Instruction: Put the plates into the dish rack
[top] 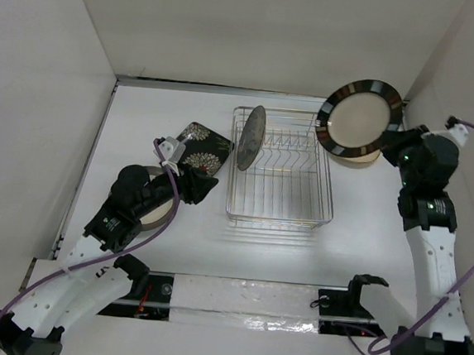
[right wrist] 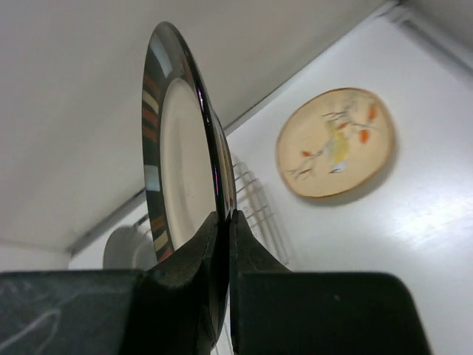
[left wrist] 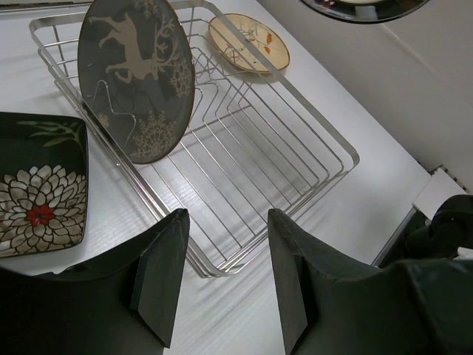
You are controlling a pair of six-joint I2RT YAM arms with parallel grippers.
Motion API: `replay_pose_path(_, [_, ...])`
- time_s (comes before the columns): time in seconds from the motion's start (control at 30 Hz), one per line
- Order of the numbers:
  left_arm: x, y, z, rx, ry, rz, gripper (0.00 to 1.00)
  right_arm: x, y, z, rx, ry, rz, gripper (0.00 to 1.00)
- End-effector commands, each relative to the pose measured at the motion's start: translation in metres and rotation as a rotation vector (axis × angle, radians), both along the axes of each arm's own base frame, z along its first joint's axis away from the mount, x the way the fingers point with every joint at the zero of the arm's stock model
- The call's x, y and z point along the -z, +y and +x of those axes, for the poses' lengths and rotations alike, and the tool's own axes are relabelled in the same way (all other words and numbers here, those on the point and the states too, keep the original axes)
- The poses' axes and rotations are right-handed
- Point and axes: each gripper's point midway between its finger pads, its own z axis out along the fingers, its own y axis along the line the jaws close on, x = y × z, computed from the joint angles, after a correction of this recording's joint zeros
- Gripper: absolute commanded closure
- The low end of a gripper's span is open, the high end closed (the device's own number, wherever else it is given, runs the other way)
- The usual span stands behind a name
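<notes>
1. The brown-rimmed plate, cream in the centre, is the one in hand. It hangs at the upper right of the top view, lifted off the table, just beyond the far right corner of the dish rack.
2. The right gripper pinches its lower rim, jaws pressed tight on the edge. In the wrist view the plate stands edge-on, nearly upright.
3. The dish rack sits mid-frame, with the deer plate upright at its left end. The prongs to the right of it look free.
4. This looks like the carry-to-rack step. The next move calls for swinging the plate left over an open slot, keeping it upright and in line with the prongs, then lowering the rim between them before letting go.
5. The tan sprig plate lies flat beneath the lifted one. The black square plate lies left of the rack.
6. The left gripper hovers spread and empty by the rack's near left corner.
</notes>
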Motion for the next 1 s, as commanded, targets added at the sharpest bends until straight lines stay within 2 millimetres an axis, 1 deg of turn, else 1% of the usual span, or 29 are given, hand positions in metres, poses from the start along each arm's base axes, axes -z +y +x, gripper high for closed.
replay_pose_path(0.0, [-0.028,0.003,0.002,-0.020,-0.077,-0.030,0.57,-0.083,0.041,0.020,-0.042,-0.219,-0.073,1.00])
replay_pose_path(0.03, [-0.028,0.003,0.003,-0.026,-0.077,-0.028,0.57,-0.082,0.051,0.026,-0.052,-0.207,-0.082,1.00])
replay_pose_path(0.07, [-0.027,0.004,0.003,-0.034,-0.074,-0.024,0.57,-0.074,0.056,0.038,-0.029,-0.173,-0.107,1.00])
replay_pose_path(0.1, [-0.026,0.004,0.003,-0.034,-0.074,-0.022,0.57,-0.079,0.078,0.041,-0.071,-0.177,-0.113,1.00])
replay_pose_path(0.13, [-0.027,0.005,0.004,-0.037,-0.075,-0.023,0.57,-0.079,0.086,0.046,-0.078,-0.168,-0.123,1.00])
replay_pose_path(0.17, [-0.027,0.006,0.004,-0.040,-0.075,-0.023,0.57,-0.077,0.089,0.052,-0.065,-0.153,-0.147,1.00])
replay_pose_path(0.2, [-0.027,0.006,0.004,-0.045,-0.077,-0.023,0.57,-0.075,0.099,0.062,-0.075,-0.135,-0.156,1.00])
replay_pose_path(0.23, [-0.027,0.006,0.005,-0.048,-0.075,-0.022,0.57,-0.072,0.109,0.066,-0.098,-0.123,-0.165,1.00])
replay_pose_path(0.27, [-0.025,0.006,0.005,-0.046,-0.072,-0.020,0.57,-0.070,0.114,0.069,-0.106,-0.115,-0.173,1.00])
replay_pose_path(0.3, [-0.025,0.005,0.005,-0.040,-0.071,-0.020,0.57,-0.068,0.113,0.073,-0.097,-0.106,-0.183,1.00])
replay_pose_path(0.33, [-0.025,0.004,0.004,-0.035,-0.069,-0.019,0.57,-0.065,0.120,0.077,-0.104,-0.096,-0.190,1.00])
replay_pose_path(0.37, [-0.025,0.004,0.003,-0.031,-0.070,-0.020,0.57,-0.065,0.125,0.078,-0.114,-0.096,-0.192,1.00])
replay_pose_path(0.4, [-0.026,0.004,0.003,-0.032,-0.072,-0.022,0.57,-0.062,0.125,0.080,-0.115,-0.087,-0.200,1.00])
replay_pose_path(0.47, [-0.028,0.006,0.003,-0.039,-0.080,-0.026,0.57,-0.058,0.137,0.084,-0.137,-0.073,-0.208,1.00])
replay_pose_path(0.5, [-0.027,0.005,0.003,-0.039,-0.080,-0.026,0.57,-0.056,0.138,0.086,-0.139,-0.064,-0.218,1.00])
replay_pose_path(0.57, [-0.026,0.004,0.003,-0.026,-0.074,-0.023,0.57,-0.049,0.151,0.091,-0.164,-0.040,-0.233,1.00])
replay_pose_path(0.6, [-0.026,0.003,0.002,-0.022,-0.072,-0.024,0.57,-0.048,0.161,0.090,-0.182,-0.037,-0.243,1.00])
replay_pose_path(0.7, [-0.029,0.005,0.002,-0.034,-0.083,-0.028,0.57,-0.043,0.183,0.091,-0.213,-0.023,-0.267,1.00])
replay_pose_path(0.77, [-0.026,0.005,0.003,-0.034,-0.075,-0.023,0.57,-0.037,0.190,0.092,-0.220,0.001,-0.289,1.00])
replay_pose_path(0.8, [-0.026,0.004,0.002,-0.028,-0.074,-0.025,0.57,-0.035,0.190,0.097,-0.208,0.011,-0.305,1.00])
replay_pose_path(0.87, [-0.028,0.004,0.001,-0.025,-0.079,-0.026,0.57,-0.031,0.202,0.096,-0.228,0.023,-0.318,1.00])
replay_pose_path(0.9, [-0.028,0.005,0.001,-0.029,-0.080,-0.029,0.57,-0.026,0.204,0.099,-0.228,0.036,-0.328,1.00])
replay_pose_path(0.93, [-0.028,0.006,0.002,-0.036,-0.083,-0.030,0.57,-0.027,0.208,0.099,-0.236,0.035,-0.332,1.00])
replay_pose_path(0.97, [-0.028,0.006,0.002,-0.037,-0.079,-0.027,0.57,-0.024,0.213,0.099,-0.247,0.046,-0.341,1.00])
